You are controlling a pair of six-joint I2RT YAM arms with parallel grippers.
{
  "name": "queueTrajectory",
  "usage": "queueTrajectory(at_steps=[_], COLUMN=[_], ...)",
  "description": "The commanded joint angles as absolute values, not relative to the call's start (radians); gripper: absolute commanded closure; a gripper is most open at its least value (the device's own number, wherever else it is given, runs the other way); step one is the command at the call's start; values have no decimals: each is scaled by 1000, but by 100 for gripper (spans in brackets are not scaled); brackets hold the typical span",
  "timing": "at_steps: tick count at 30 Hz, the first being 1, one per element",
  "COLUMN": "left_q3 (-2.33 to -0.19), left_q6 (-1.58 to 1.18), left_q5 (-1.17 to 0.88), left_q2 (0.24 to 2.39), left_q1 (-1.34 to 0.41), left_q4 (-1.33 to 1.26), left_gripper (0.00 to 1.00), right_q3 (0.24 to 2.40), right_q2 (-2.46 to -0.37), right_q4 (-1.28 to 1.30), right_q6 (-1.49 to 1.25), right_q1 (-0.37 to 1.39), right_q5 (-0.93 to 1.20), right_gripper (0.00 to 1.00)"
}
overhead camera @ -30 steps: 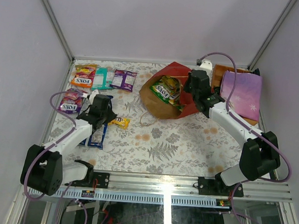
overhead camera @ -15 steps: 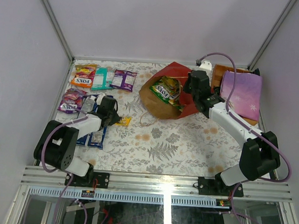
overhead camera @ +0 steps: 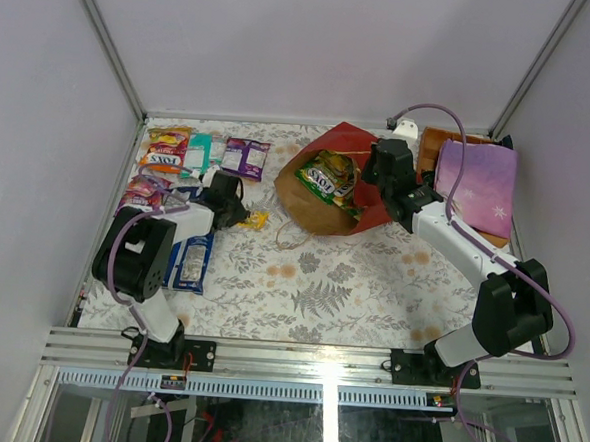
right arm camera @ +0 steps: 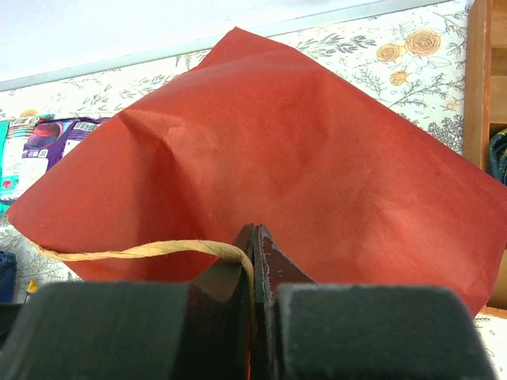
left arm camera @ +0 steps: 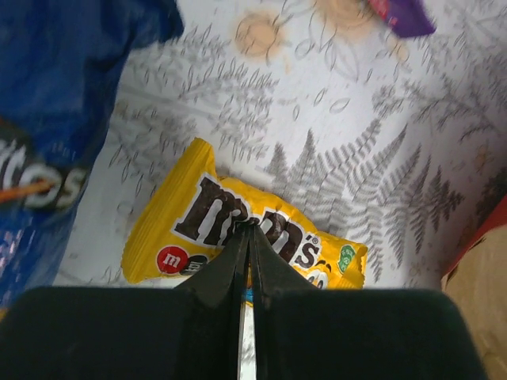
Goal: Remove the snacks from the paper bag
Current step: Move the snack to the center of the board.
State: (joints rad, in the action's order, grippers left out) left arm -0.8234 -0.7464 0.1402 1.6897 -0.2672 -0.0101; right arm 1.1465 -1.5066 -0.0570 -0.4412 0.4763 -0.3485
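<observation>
The paper bag (overhead camera: 311, 210) lies on its side at the back centre, its mouth facing left, with a green FOX'S packet (overhead camera: 328, 178) showing inside. My right gripper (overhead camera: 373, 178) is shut on the bag's thin loop handle (right arm camera: 142, 251) at the rim; the red outside (right arm camera: 277, 150) fills the right wrist view, with the fingertips (right arm camera: 255, 229) together. My left gripper (overhead camera: 241, 215) is shut, and its tips (left arm camera: 249, 227) rest on a yellow m&m's packet (left arm camera: 198, 214) that lies flat on the table left of the bag (overhead camera: 256, 220).
Taken-out snacks lie at the back left: an orange FOX'S bag (overhead camera: 164, 151), a teal pack (overhead camera: 199, 155), a purple pack (overhead camera: 245, 158), a purple FOX'S bag (overhead camera: 139, 195) and long blue packs (overhead camera: 190, 260). A lilac snowflake bag (overhead camera: 474, 187) lies on a wooden box (overhead camera: 432, 144) at the back right.
My left arm has folded back and swung its shut gripper towards the bag. The yellow m&m's packet has slid up and right with it. The right arm and the bag have not moved.
</observation>
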Motion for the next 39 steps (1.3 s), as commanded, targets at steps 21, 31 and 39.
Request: queueTrajectory(at_steps=[21, 31, 39], left_q3=[-1011, -924, -845], left_q6=[-744, -682, -583], left_q5=[-77, -146, 0], left_q2=[1742, 1420, 1258], left_q1=[-112, -249, -493], left_q4=[-29, -34, -38], left_gripper=[65, 3, 0], right_q3=[1167, 1181, 1179], right_q2=[-1483, -1509, -1508], right_q4=[-54, -58, -56], right_q6=[-424, -439, -445], right_q1=[463, 463, 464], right_q5=[-347, -321, -318], right_gripper=[100, 100, 100])
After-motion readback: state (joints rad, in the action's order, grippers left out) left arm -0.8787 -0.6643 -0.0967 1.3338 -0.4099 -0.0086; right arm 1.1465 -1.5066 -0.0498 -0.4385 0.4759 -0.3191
